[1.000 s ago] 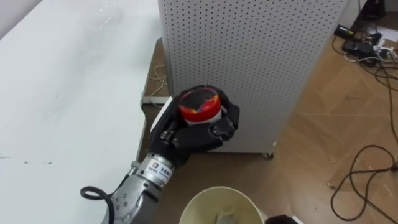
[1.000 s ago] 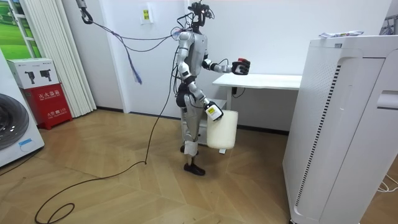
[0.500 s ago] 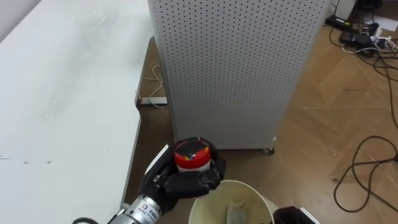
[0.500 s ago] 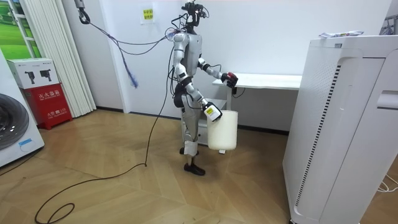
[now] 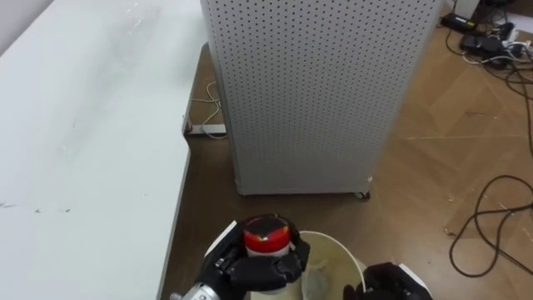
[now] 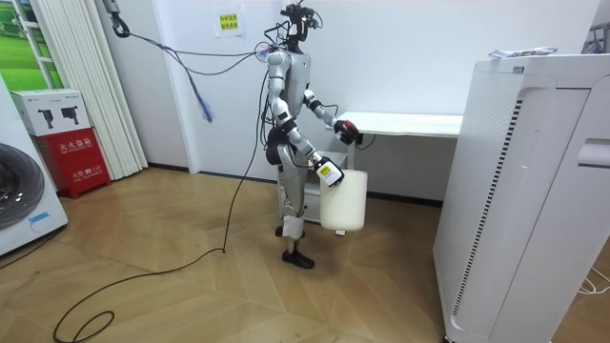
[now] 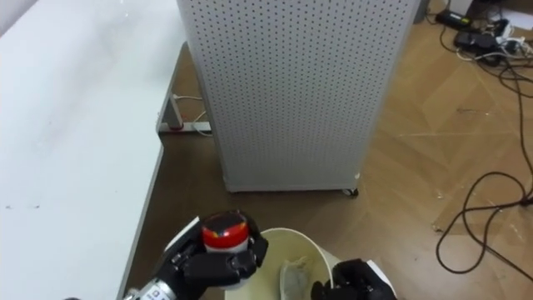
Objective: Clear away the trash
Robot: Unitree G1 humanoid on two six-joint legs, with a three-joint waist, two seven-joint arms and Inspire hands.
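My left hand is shut on a small white tub with a red lid. It holds the tub upright just over the near left rim of a cream waste bin. My right hand grips the bin at its right rim, dark fingers curled over the edge. A crumpled pale scrap lies inside the bin. In the room view I stand beside the white table, the tub held low before me and the bin hanging from my right hand.
The white table runs along my left. A white perforated cabinet on small feet stands ahead on the wooden floor. A power strip lies on the floor beyond the cabinet; dark cables trail at the right. A tall white unit stands at the room view's right.
My left hand has come down and back with the red-lidded tub, from in front of the perforated cabinet to the bin's rim. The bin stays in my right hand.
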